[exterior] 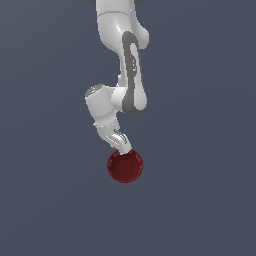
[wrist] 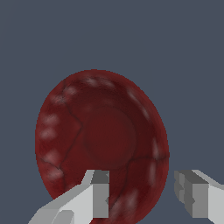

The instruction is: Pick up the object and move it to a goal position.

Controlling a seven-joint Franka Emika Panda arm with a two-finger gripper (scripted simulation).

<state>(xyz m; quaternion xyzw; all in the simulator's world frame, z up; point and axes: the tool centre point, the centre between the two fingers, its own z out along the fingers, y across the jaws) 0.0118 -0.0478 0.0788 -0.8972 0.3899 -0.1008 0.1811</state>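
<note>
The object is a small round dark red bowl [exterior: 125, 166] with pale speckles around its rim, lying on the flat grey surface. In the wrist view the bowl [wrist: 100, 135] fills the middle of the picture. My gripper [wrist: 142, 199] is open and straddles the bowl's rim. One finger [wrist: 98, 197] is over the inside of the bowl and the other stands outside it. A gap shows on both sides of the rim. In the exterior view the gripper [exterior: 124, 149] comes down at a slant onto the bowl's far edge.
Plain grey ground [exterior: 200, 200] surrounds the bowl on every side. The white arm [exterior: 125, 70] reaches in from the top of the exterior view.
</note>
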